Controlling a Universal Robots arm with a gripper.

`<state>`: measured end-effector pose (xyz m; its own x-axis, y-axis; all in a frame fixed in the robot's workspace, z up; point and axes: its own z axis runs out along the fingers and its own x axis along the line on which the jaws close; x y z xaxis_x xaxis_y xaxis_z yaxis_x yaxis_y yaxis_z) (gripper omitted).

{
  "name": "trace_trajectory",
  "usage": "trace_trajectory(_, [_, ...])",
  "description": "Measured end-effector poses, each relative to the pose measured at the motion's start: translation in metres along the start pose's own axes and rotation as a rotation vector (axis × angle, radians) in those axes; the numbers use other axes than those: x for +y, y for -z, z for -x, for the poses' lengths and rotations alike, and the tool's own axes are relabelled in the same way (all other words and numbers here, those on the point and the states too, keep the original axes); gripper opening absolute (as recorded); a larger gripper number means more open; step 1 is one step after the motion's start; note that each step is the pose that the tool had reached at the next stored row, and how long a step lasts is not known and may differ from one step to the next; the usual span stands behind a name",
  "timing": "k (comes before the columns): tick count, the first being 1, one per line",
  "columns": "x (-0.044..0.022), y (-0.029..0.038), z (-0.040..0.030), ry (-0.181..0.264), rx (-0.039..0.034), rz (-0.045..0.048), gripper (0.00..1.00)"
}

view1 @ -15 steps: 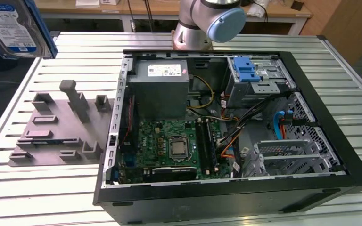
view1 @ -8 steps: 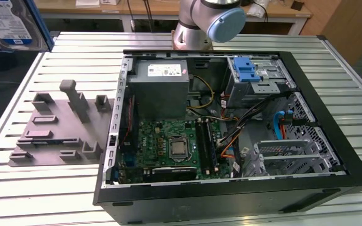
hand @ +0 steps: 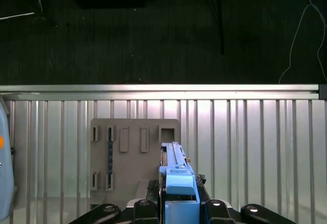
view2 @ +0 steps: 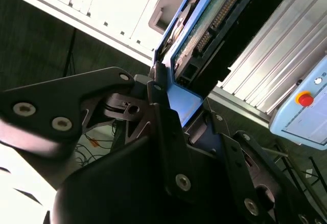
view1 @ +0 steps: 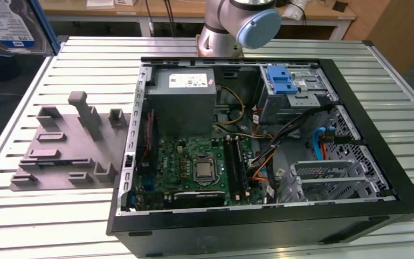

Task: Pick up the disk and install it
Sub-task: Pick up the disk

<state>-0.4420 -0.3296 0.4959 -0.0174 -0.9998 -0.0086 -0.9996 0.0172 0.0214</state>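
Observation:
The disk hangs high at the exterior view's far left, above the table edge; its blue-and-white label and blue carrier frame show. In the first wrist view the disk stands edge-on between the black fingers of my gripper, which is shut on its blue frame. The second wrist view has the disk running away from my gripper, its circuit board side showing. The open computer case lies on the table, with a drive bay and blue latch at its far right corner.
A grey fixture plate with upright blocks lies left of the case; in the first wrist view that plate is below the held disk. The arm's base stands behind the case. A pendant with a red button sits beside the ribbed table.

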Motion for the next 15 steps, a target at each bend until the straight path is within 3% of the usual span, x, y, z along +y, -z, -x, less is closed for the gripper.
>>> trace_trajectory(3, [0.0001,0.0,-0.0022,0.0,0.0,0.0,0.36])
trace_trajectory(10, [-0.0008,0.0002,-0.0221,0.0,0.0,-0.0001,0.36])
trace_trajectory(12, [-0.0046,0.0003,-0.0259,0.0,-0.0001,-0.0001,0.36])
trace_trajectory(15, [-0.014,0.0005,-0.0265,0.0,0.0,-0.0001,0.36])
